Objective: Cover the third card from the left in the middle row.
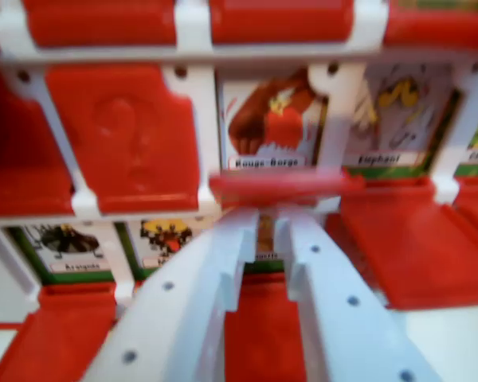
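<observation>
A red and white game board point(103, 143) of hinged flaps and picture cards is being shown close up and blurred, filling the wrist view from edge to edge. Across the middle row, a raised red flap point(131, 135) is already hiding one card toward the board's left edge, while the robin card point(272, 119), captioned "Rouge-Gorge", is being left exposed at the centre, with an elephant card point(394, 115) just beside it toward the right edge. The robin card's own red flap point(283, 185) is being lifted, tilted partway up along the card's lower edge. The white gripper point(264, 231) is being held with its jaws slightly parted, tips touching that flap; nothing seems clamped. The covering step is judged underway: the flap is being asked for a further upward push until fully upright.
</observation>
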